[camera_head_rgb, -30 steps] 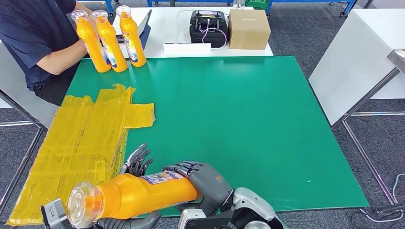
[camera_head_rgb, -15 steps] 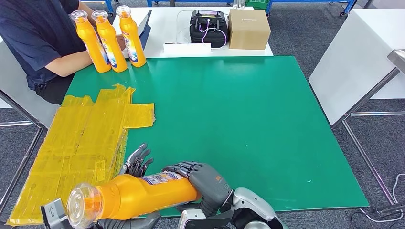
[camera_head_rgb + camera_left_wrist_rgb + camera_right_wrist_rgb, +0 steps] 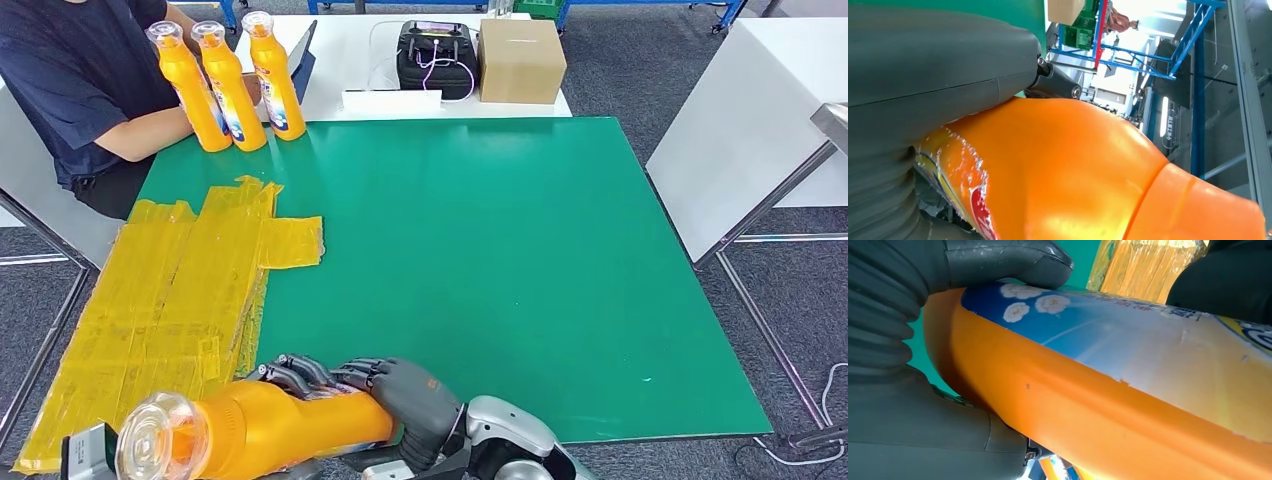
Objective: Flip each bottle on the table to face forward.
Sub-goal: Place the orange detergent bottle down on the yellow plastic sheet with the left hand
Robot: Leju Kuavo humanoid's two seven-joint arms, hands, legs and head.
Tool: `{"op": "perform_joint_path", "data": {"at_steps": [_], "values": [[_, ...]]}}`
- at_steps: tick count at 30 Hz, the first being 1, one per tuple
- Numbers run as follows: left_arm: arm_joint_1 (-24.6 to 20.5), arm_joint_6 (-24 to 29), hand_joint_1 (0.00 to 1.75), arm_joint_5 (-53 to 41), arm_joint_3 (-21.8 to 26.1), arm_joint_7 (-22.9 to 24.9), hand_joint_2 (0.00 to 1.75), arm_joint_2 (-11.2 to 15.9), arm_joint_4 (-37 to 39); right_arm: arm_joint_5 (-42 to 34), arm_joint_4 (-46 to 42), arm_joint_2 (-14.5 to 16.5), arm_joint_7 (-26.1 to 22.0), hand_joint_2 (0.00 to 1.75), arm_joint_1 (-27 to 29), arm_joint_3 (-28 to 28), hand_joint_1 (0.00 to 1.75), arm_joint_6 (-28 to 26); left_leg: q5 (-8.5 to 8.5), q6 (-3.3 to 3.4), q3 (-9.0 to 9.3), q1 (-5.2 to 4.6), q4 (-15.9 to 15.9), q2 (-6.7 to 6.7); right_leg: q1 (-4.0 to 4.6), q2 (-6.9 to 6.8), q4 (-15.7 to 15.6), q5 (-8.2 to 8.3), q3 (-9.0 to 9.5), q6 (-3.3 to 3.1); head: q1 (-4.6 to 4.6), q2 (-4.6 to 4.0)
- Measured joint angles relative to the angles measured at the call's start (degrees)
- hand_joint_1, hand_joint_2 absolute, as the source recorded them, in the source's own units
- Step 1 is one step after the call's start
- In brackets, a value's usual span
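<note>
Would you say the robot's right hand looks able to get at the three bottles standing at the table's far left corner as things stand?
Probably not: the right hand is wrapped around the held orange bottle at the near edge, and the three standing bottles sit across the green mat beside a person's forearm.

**A:** What kind of setting is shown?

**B:** A robotics lab or test workshop. A green work mat (image 3: 500, 260) covers a metal-framed bench, with a patch of yellow tape (image 3: 170, 300) stuck along one side.

**A:** Which details support this?

**B:** Behind the mat, a white table (image 3: 350, 60) carries a black equipment case (image 3: 435, 55) with cables and a cardboard box (image 3: 520, 60). The floor is grey carpet tile (image 3: 650, 70), and blue metal framing (image 3: 1193, 45) stands in the background of the left wrist view. A seated person (image 3: 70, 80) attends at the bench corner beside three upright orange bottles (image 3: 230, 85).
</note>
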Motion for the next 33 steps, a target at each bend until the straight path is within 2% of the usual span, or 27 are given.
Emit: {"op": "perform_joint_path", "data": {"at_steps": [19, 20, 22, 24, 26, 29, 31, 33], "values": [[-0.16, 0.38, 1.75, 0.19, -0.34, -0.33, 1.75, 0.99, 0.01, -0.50, 0.49, -0.37, -0.12, 1.75, -0.20, 1.23, 1.75, -0.07, 0.00, 0.00, -0.02, 0.00, 0.00, 0.00, 0.00, 0.00, 0.00, 0.00, -0.02, 0.00, 0.00, 0.00], [-0.16, 0.39, 1.75, 0.22, -0.35, -0.33, 1.75, 1.01, 0.01, -0.51, 0.51, -0.37, -0.12, 1.75, -0.21, 1.26, 1.68, -0.10, 0.00, 0.00, -0.02, 0.00, 0.00, 0.00, 0.00, 0.00, 0.00, 0.00, -0.02, 0.00, 0.00, 0.00], [-0.16, 0.43, 1.75, 0.26, -0.39, -0.35, 1.75, 1.09, 0.01, -0.50, 0.54, -0.37, -0.10, 1.75, -0.20, 1.28, 0.80, -0.26, 0.00, 0.00, -0.02, 0.00, 0.00, 0.00, 0.00, 0.00, 0.00, 0.00, -0.03, 0.00, 0.00, 0.00], [-0.19, 0.96, 1.75, -0.37, -0.52, -0.48, 1.75, 1.15, 0.01, 0.21, 0.55, -0.41, -0.04, 0.87, -0.08, 1.33, 0.00, -1.23, 0.00, 0.00, -0.02, 0.00, 0.00, 0.00, 0.00, 0.00, 0.00, 0.00, -0.03, 0.00, 0.00, 0.00], [-0.25, 2.77, 1.75, -3.18, -0.75, -0.69, 1.75, 1.11, -0.04, 2.16, 0.49, -0.54, 0.02, 0.00, 0.44, 1.34, 0.00, -3.30, 0.00, 0.00, -0.02, 0.00, 0.00, -0.01, 0.00, 0.00, 0.00, 0.00, -0.04, 0.00, 0.00, 0.00], [-0.27, 9.37, 1.75, -17.19, -0.52, 0.15, 1.75, 0.49, -0.79, 5.47, -1.02, -1.34, 0.12, 0.00, 3.24, 0.07, 0.00, -7.22, 0.00, 0.00, -0.06, -0.01, 0.00, -0.07, -0.01, -0.06, 0.00, 0.00, -0.06, 0.00, 0.02, 0.00], [-0.69, 15.93, 1.75, -33.93, 1.40, 2.64, 1.75, -0.60, -1.37, 5.99, -3.69, -1.94, -0.61, 0.00, 6.84, -2.23, 0.00, -10.27, 0.00, 0.00, -0.12, -0.03, 0.00, -0.13, -0.02, -0.15, 0.00, 0.00, -0.10, 0.01, 0.03, 0.00], [-2.31, 21.24, 1.75, -53.50, 6.08, 6.09, 1.75, -1.87, -1.09, 4.95, -7.69, -2.21, -1.96, 0.00, 11.09, -5.65, 0.00, -13.33, 0.00, 0.00, -0.18, -0.05, 0.00, -0.20, -0.03, -0.21, 0.00, 0.00, -0.14, 0.00, 0.02, 0.00]]}}
